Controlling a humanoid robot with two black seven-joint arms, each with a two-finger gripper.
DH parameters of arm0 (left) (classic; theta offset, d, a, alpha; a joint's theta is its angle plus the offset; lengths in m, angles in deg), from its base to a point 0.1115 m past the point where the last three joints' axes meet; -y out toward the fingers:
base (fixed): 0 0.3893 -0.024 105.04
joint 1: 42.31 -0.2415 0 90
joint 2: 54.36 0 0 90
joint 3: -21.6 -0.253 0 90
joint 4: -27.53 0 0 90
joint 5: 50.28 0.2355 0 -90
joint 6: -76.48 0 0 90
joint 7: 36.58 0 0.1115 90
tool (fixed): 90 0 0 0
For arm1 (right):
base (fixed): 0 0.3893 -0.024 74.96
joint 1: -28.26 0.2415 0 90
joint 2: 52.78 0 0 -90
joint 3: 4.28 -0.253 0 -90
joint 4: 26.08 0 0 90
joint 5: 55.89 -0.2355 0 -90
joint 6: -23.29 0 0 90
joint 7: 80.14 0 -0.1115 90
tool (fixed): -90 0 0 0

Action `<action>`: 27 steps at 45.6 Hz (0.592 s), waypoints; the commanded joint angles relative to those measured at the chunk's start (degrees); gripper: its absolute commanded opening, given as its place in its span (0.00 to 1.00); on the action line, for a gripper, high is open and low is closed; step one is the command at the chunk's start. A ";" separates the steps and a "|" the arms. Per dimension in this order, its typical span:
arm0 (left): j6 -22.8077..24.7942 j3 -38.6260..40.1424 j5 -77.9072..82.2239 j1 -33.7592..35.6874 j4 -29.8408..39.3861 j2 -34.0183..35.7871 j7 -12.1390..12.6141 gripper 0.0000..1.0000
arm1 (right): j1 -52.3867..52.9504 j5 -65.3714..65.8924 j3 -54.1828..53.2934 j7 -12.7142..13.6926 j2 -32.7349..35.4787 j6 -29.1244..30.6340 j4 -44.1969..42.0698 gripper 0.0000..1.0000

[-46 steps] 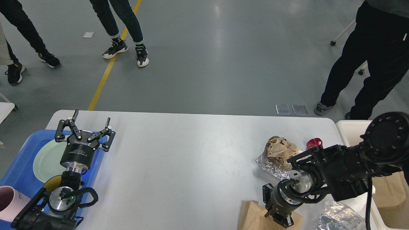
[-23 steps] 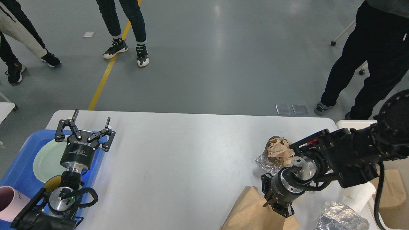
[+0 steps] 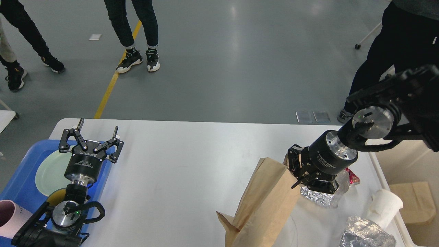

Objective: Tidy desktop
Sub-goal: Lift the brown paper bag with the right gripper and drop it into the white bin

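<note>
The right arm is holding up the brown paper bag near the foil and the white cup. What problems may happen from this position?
1. The brown paper bag hangs from the right gripper by its top edge only, so it may slip or tear.
2. The bag's lower end lies on the desktop; moving it toward the cream bin could sweep the crumpled foil or the white paper cup.
3. The left gripper is open over the blue tray, so it gives no support.

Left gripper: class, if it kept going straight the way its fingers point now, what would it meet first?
The left gripper, open, points away from the robot over the far left part of the desktop. Nothing stands ahead of it; the way looks free past the table's far edge, though its height above the surface is unclear.
</note>
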 commanded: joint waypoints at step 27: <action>-0.06 0.00 -0.01 -0.02 0.00 -0.02 0.00 0.97 | 24.22 29.06 3.66 -2.77 4.09 23.26 0.52 0.00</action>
